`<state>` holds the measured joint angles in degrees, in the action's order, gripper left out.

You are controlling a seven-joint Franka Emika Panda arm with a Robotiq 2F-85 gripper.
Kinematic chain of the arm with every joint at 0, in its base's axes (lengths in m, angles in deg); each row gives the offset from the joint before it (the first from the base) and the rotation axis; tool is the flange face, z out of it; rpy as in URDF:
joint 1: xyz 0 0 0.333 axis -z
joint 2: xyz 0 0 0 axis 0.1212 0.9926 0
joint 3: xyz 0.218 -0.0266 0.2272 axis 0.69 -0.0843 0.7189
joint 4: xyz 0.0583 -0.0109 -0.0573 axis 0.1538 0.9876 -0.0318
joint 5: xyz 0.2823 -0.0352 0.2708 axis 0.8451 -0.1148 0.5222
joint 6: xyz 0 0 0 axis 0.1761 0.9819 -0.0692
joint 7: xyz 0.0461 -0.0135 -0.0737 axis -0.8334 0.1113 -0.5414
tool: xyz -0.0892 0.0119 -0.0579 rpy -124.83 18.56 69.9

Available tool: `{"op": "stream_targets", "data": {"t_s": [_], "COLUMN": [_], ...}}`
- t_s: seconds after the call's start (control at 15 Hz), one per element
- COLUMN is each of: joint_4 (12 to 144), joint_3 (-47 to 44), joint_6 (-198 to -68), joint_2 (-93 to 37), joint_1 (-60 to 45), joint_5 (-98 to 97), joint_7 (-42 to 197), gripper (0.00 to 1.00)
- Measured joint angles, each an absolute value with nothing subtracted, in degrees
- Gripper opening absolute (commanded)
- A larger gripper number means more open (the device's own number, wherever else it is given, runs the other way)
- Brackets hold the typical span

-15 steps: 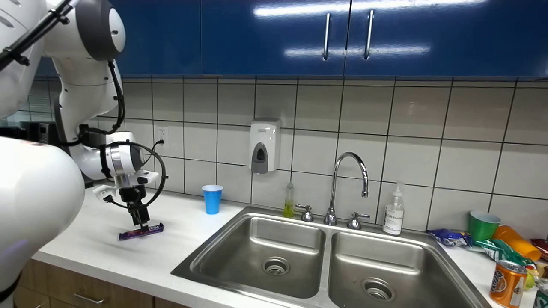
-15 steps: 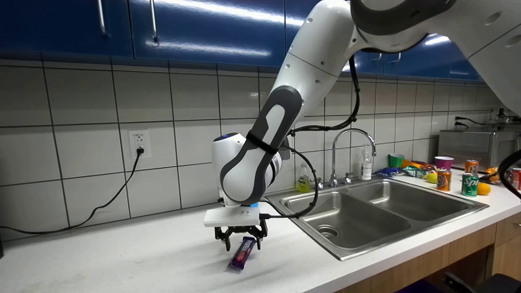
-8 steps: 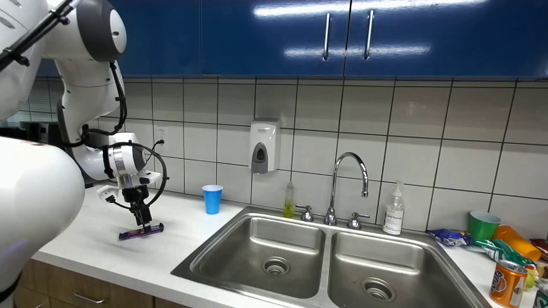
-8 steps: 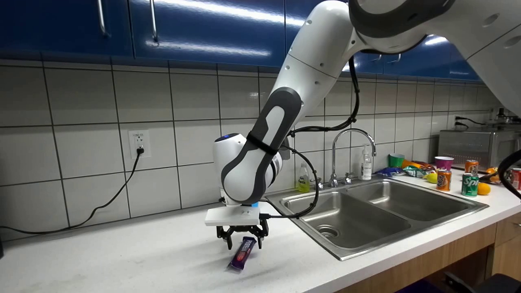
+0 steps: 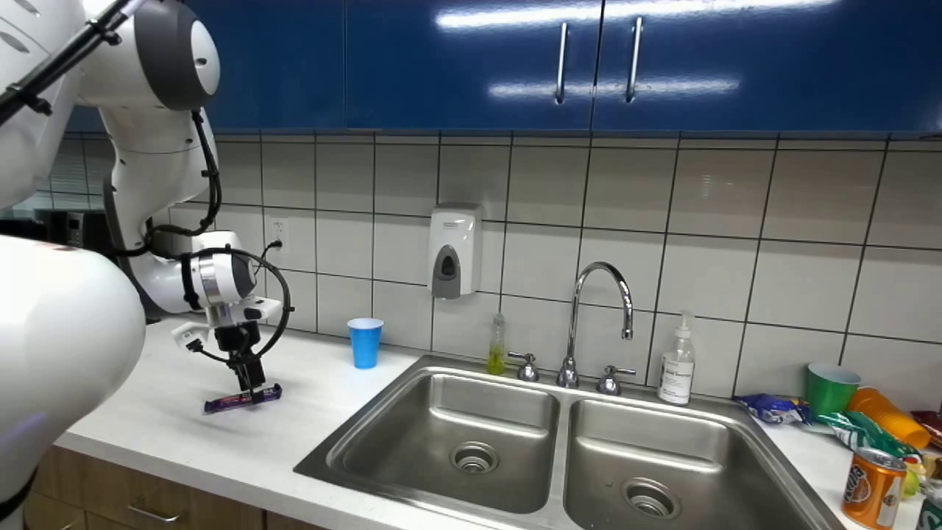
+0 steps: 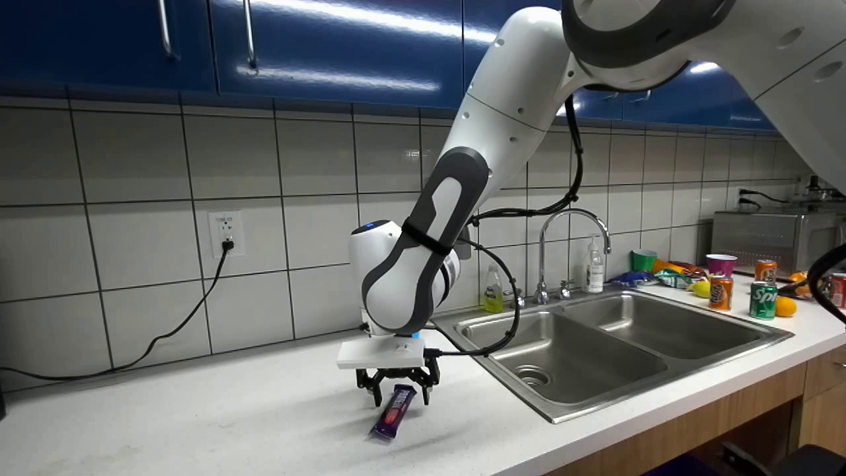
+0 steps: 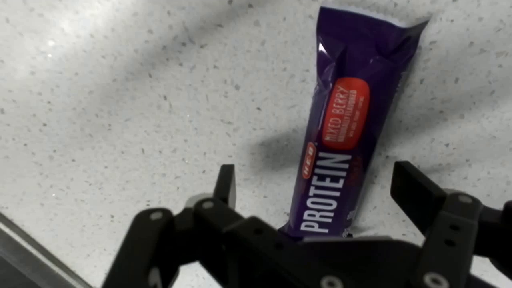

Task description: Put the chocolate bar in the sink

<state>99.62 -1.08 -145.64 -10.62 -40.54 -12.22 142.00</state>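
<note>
The chocolate bar, in a dark purple wrapper with a red label, lies flat on the white counter in both exterior views (image 5: 224,403) (image 6: 391,420) and the wrist view (image 7: 344,116). My gripper (image 7: 314,172) is open, with one finger on each side of the bar and a gap on both sides. Its fingers hide the bar's near end in the wrist view. In both exterior views the gripper (image 5: 254,394) (image 6: 402,402) is low over one end of the bar. The sink, a steel basin with a round drain, shows in both exterior views (image 5: 412,456) (image 6: 595,363).
A blue cup (image 5: 365,343) stands behind the gripper near the wall. The faucet (image 5: 574,331) rises behind the sink, with a soap bottle (image 5: 497,350) beside it. The sink's raised rim (image 7: 40,252) crosses the wrist view's lower left corner. Cans and wrappers lie beyond the other basin (image 5: 647,449).
My gripper has shifted slightly right in both exterior views and a little lower over the bar. It stays open. The bar has not moved.
</note>
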Motion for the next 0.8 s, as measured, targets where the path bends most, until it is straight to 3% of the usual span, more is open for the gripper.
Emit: {"op": "stream_targets", "data": {"t_s": [0.2,0.27,0.33,0.8], "joint_4": [99.52,99.46,99.39,98.58], "joint_3": [-1.09,-1.09,-1.09,-0.89], "joint_6": [-145.26,-145.15,-145.06,-144.93], "joint_2": [-10.37,-10.27,-10.18,-9.75], "joint_1": [-40.44,-40.41,-40.38,-40.35], "joint_5": [-12.21,-12.2,-12.19,-12.09], "joint_7": [142.0,142.0,142.0,142.0], "gripper": [1.0,0.75,0.74,0.18]}}
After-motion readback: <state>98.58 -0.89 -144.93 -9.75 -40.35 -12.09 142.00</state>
